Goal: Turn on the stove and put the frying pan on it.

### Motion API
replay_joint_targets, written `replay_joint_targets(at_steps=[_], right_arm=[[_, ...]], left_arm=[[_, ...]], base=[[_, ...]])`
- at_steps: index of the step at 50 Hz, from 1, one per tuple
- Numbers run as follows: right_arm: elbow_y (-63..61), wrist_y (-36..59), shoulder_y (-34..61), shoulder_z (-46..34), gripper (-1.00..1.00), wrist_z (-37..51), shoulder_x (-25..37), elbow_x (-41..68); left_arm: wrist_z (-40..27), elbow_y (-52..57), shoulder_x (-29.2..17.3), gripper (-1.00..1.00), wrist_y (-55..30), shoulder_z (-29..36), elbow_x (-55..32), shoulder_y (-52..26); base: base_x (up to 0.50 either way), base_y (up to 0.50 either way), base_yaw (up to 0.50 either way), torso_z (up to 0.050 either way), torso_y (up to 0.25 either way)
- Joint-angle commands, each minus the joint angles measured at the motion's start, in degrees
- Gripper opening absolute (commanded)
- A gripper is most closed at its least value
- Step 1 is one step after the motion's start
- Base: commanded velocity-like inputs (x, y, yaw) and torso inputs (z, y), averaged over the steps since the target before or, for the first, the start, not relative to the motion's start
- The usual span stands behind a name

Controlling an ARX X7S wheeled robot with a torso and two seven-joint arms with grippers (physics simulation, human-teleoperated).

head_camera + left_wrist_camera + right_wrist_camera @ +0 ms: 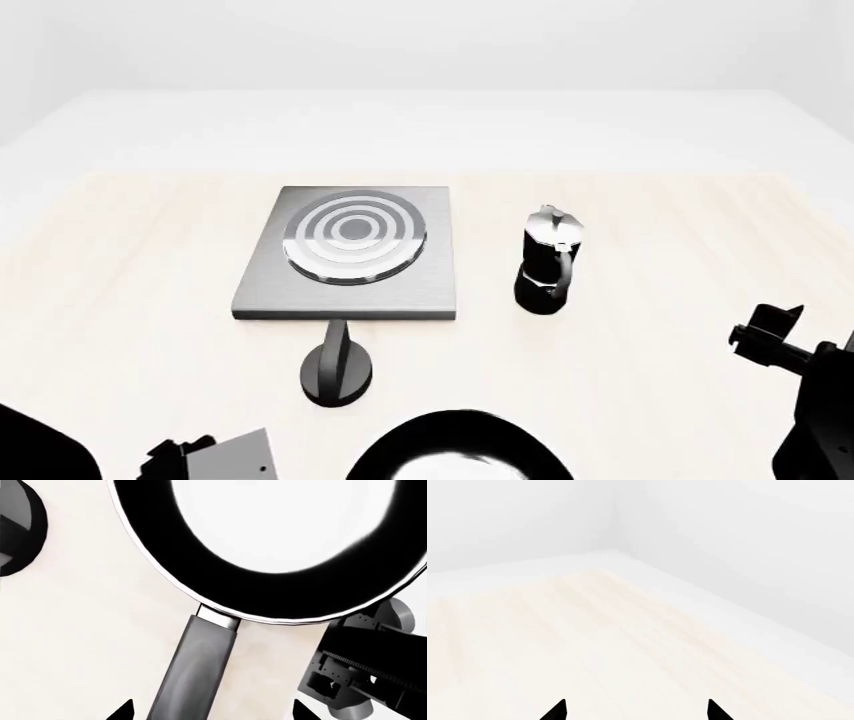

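Pale wooden table (pixel 694 250) (white walls behind) bears stove (pixel 352 256).

Head cam sits high and looks forward and down over the whole surface (pixel 120 300), so you get the stove (pixel 350 255), its knob (pixel 336 370) and the moka pot (pixel 547 262) from a fair way off, with the frying pan (pixel 461 448) cut off by the near edge. Left wrist cam hangs close over that same frying pan (pixel 267 555), aimed almost straight down, handle running out of frame. That pan is the main overlap. Right wrist cam points out low across bare surface (pixel 560 640) toward a corner of the walls.
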Motion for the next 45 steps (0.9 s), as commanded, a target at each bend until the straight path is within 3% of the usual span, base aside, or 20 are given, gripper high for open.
replay_joint_targets(at_steps=[1, 10, 23, 32, 45], right_arm=[[-0.12, -0.04, -0.1, -0.01, 1.0, 0.12, 0.1, 0.1], [-0.06, -0.17, -0.24, -0.31, 1.0, 0.37, 0.03, -0.01], [0.01, -0.27, -0.23, -0.54, 1.0, 0.56, 0.13, -0.02], [0.09, -0.2, 0.01, -0.85, 1.0, 0.66, 0.19, 0.02], [0.27, -0.61, -0.05, -1.01, 1.0, 0.71, 0.22, 0.09]], left_arm=[[1.23, -0.55, -0.72, 1.0, 0.51, 1.0, 2.34, 1.07], [-2.6, -2.66, -1.3, 1.0, -0.89, 1.45, 0.05, 0.2], [-2.18, -2.96, -1.55, 1.0, -0.58, 1.83, 0.61, -0.23], [-0.73, -3.39, -0.74, 1.0, -0.36, 2.53, 2.53, -0.23], [5.63, -6.18, 0.91, 1.0, 2.48, 5.55, 11.87, 2.16]], base=[[0.0, 0.0, 0.0, 0.0, 0.0], [0.0, 0.0, 0.0, 0.0, 0.0], [0.0, 0.0, 0.0, 0.0, 0.0], [0.0, 0.0, 0.0, 0.0, 0.0], [0.0, 0.0, 0.0, 0.0, 0.0]])
